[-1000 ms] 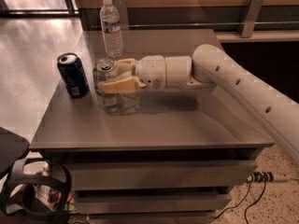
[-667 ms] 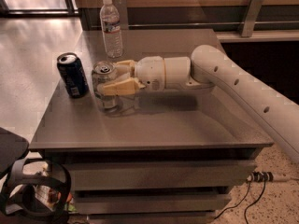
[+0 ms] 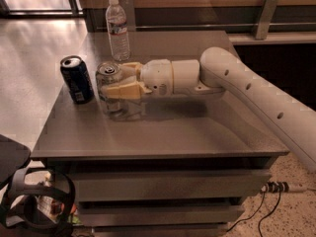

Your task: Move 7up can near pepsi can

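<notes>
The 7up can (image 3: 109, 83), pale silvery with a silver top, stands upright on the grey table (image 3: 163, 127), left of centre. My gripper (image 3: 117, 80) reaches in from the right on a white arm, its cream fingers (image 3: 123, 90) open around the can's sides. The pepsi can (image 3: 76, 79), dark navy blue with a silver top, stands upright just left of the 7up can, a small gap between them.
A clear plastic water bottle (image 3: 118, 29) stands upright behind the two cans near the table's back edge. The table's left edge runs close by the pepsi can. Drawers sit below the tabletop. A dark chair part (image 3: 29, 191) is at lower left.
The gripper, arm and 7up can sit in almost the same place as before; at most a very slight shift. The pepsi can and bottle have not moved.
</notes>
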### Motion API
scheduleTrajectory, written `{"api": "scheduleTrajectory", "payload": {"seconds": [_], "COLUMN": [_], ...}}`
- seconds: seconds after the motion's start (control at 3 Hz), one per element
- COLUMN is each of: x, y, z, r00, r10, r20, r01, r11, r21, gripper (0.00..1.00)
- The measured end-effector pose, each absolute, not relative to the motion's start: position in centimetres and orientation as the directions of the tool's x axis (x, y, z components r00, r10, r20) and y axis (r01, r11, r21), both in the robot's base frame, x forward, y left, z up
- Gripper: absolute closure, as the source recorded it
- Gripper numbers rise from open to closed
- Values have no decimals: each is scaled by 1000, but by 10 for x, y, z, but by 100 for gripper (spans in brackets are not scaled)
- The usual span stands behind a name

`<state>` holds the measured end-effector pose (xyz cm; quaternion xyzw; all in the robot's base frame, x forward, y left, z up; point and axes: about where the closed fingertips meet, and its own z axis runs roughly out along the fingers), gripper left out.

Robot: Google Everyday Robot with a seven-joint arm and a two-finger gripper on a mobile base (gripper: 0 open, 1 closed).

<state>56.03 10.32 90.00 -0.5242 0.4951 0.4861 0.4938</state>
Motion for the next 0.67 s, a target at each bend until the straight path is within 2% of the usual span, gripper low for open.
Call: {"api": "scheduleTrajectory", "payload": {"seconds": [0.33,0.67], "x": [559,558], "y": [106,107], "z": [901,901], "r00": [38,38], "r10": [-39,-38], "r20": [-999,-999], "r01": [-999,-999], "r11": [-28,-30], "r21": [-37,-37], "gripper": [1,0]}}
